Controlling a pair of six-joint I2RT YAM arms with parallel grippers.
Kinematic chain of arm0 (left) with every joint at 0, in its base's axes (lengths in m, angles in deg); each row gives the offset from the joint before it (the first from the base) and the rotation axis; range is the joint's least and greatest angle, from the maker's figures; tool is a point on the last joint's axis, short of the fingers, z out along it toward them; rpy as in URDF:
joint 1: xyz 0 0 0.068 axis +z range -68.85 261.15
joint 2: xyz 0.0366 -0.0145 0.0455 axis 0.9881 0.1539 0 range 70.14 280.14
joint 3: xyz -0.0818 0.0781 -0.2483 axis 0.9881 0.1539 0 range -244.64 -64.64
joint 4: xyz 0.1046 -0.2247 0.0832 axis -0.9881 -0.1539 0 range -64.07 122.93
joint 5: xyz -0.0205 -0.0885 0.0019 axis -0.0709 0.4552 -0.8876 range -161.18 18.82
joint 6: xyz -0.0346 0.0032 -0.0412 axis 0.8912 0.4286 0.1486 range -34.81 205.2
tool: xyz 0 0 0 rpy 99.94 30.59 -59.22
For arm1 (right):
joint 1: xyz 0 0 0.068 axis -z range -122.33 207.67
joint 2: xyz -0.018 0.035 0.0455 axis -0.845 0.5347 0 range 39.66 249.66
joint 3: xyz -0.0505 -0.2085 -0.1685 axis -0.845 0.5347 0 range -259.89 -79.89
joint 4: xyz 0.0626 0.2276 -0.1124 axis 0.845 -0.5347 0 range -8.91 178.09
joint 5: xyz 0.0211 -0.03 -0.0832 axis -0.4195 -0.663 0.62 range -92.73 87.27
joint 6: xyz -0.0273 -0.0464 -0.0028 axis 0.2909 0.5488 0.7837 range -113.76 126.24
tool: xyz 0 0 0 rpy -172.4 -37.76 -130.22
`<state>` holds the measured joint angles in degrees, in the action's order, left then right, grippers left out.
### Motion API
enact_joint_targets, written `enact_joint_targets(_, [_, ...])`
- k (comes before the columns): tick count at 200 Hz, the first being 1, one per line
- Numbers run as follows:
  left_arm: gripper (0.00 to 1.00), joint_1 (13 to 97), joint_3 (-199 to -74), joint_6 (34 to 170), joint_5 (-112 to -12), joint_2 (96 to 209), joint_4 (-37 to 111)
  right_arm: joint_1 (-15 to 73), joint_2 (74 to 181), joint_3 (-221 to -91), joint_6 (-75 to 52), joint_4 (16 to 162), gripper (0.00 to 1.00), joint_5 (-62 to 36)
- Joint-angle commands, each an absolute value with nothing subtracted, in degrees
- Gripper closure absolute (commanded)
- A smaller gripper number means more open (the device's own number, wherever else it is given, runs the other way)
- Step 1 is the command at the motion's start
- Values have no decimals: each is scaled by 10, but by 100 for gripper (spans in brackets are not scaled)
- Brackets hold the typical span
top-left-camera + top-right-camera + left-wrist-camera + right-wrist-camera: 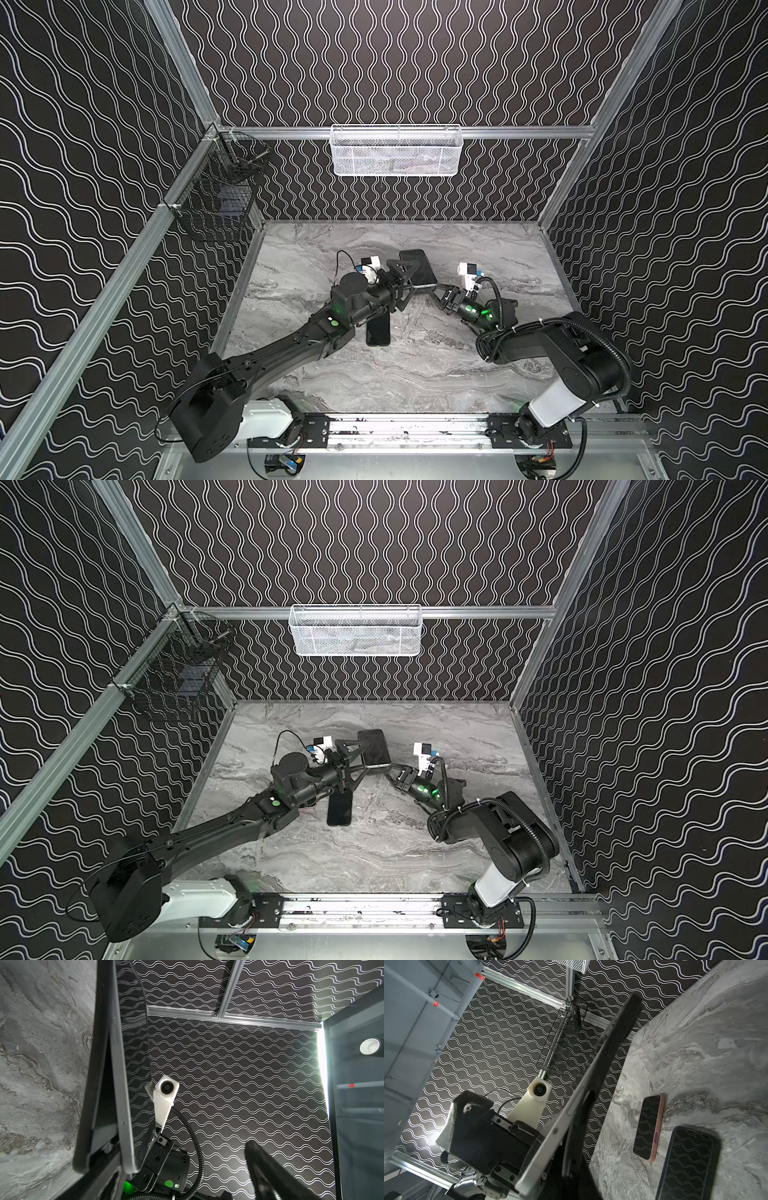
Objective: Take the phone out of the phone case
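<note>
A black wire basket (220, 187) hangs on the wall, far out past the left fingers (266, 1167). The left fingers are wide apart, and the phone (419, 266) sits in the space between them. In the left wrist view one finger is well away from the phone's shiny glass side. The other finger is low down on the case side, and I cannot tell if it touches.

The phone is up off the bench (457, 365), with its silver edge showing. The black case (92, 1084) is on the phone's back. Along one long side the case has come away from the silver edge, and a dark gap shows between them. The far end of the phone points away from both sets of fingers.

A white basket (395, 149) hangs on the back wall, well beyond the phone.

A dark phone (378, 330) lies flat on the bench, close under the left arm and behind the left fingers. In the right wrist view a pink-edged phone (649, 1128) lies just beside it.

The right fingers (436, 291) are squeezed together on the near end of the phone. I cannot tell if they pinch the case too.
</note>
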<state>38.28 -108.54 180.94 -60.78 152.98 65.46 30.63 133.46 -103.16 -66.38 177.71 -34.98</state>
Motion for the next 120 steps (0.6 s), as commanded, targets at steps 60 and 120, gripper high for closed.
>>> enact_joint_targets(60, [31,384,-1082,1783,-607,1552,681,305,1302,-1024,-646,1820,89,-364])
enact_joint_targets(120, [46,384,-1077,1798,-590,1581,705,304,1285,-1022,-635,1797,89,-362])
